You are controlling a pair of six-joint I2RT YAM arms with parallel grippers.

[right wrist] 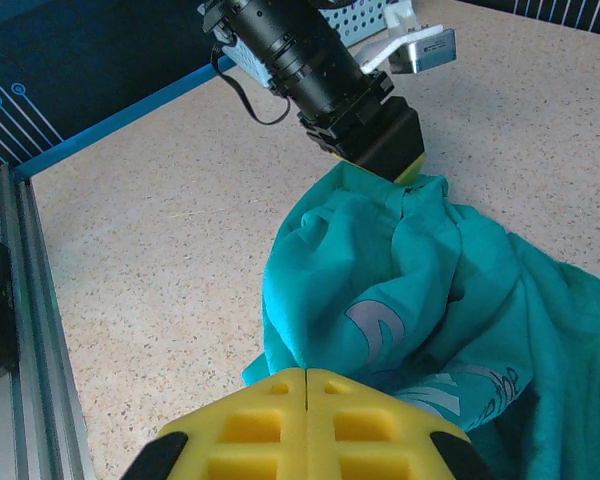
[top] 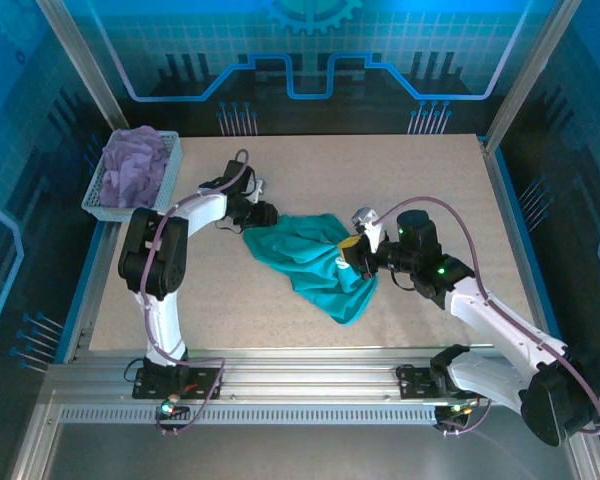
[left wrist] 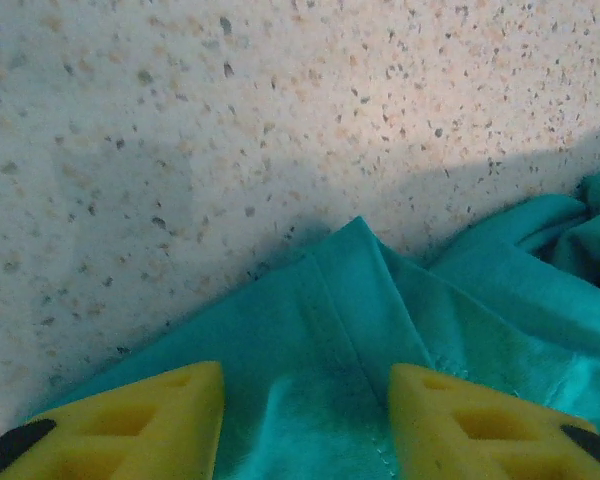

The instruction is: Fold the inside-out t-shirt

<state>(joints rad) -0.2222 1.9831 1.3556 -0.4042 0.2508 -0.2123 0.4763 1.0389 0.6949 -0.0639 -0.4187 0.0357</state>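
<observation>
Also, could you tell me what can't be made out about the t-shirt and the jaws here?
Right wrist view: whether the shut right jaws pinch the t-shirt; the yellow fingers cover the contact.
Left wrist view: which part the seamed corner is; the frame cuts the cloth off.
Top view: the collar, lost in bunched folds.

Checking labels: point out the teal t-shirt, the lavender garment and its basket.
teal t-shirt (top: 315,262), top view, middle of its body
lavender garment (top: 135,165), top view, centre of heap
basket (top: 93,192), top view, left wall
</observation>
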